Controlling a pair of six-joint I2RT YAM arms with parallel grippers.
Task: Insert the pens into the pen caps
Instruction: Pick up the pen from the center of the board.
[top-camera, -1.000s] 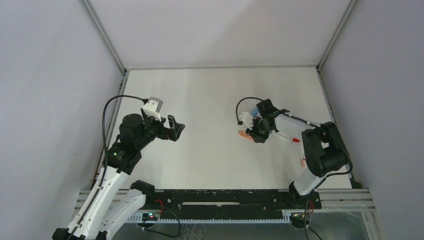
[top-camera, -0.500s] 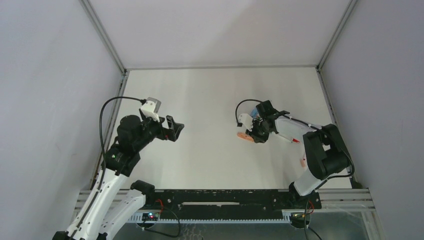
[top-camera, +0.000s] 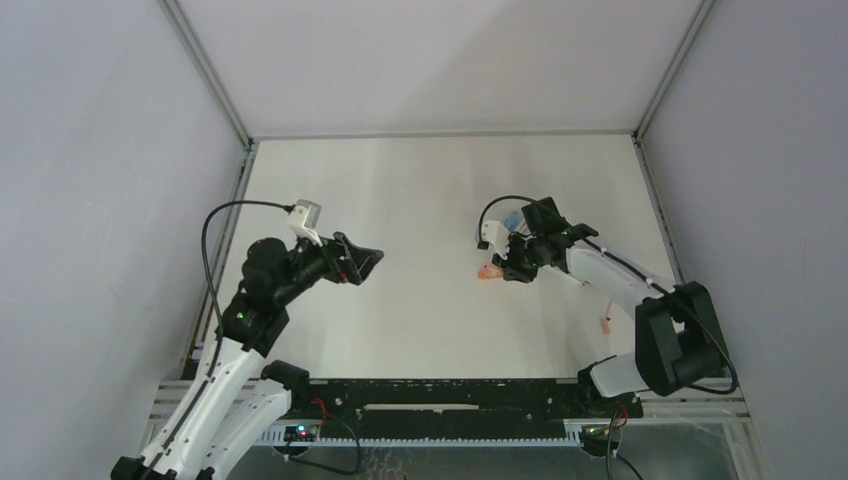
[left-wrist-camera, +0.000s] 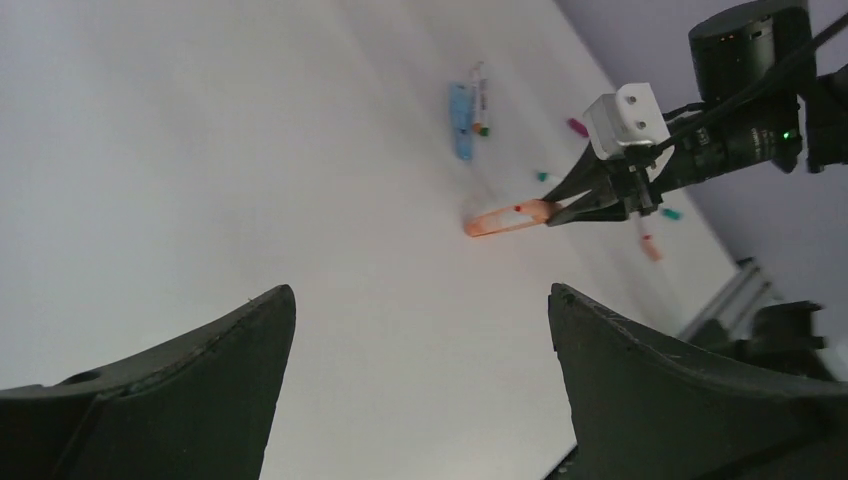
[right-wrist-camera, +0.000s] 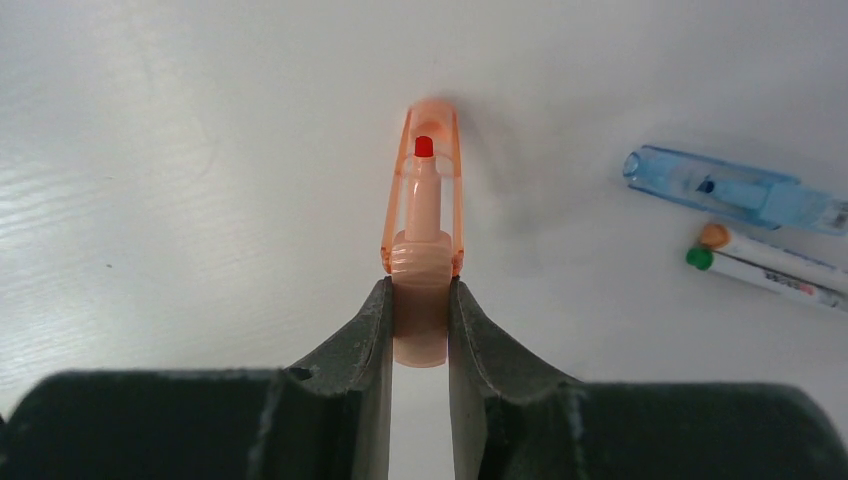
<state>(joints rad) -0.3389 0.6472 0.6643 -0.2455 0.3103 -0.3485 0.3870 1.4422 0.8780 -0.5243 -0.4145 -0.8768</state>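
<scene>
My right gripper (right-wrist-camera: 421, 300) is shut on a short salmon-orange pen (right-wrist-camera: 420, 335). The pen's red tip sits inside a see-through salmon-orange cap (right-wrist-camera: 422, 130) that lies low over the table. From above, this gripper (top-camera: 506, 268) and the cap (top-camera: 487, 271) are right of the table's centre. A light blue cap (right-wrist-camera: 730, 190) and two white pens (right-wrist-camera: 775, 268) with orange and green ends lie to the right. My left gripper (left-wrist-camera: 420, 295) is open and empty, held above the table on the left (top-camera: 365, 262). It faces the orange cap (left-wrist-camera: 505, 218).
In the left wrist view the light blue cap (left-wrist-camera: 460, 118), a pen (left-wrist-camera: 480, 95), a magenta cap (left-wrist-camera: 577, 126), teal caps (left-wrist-camera: 545, 177) and a salmon cap (left-wrist-camera: 651, 247) lie scattered behind my right gripper. A salmon piece (top-camera: 606, 322) lies by the right arm's base.
My left gripper has moved a little right and forward and tilted down. My right arm's elbow has swung toward the near right. Its gripper stays shut on the orange pen and cap.
</scene>
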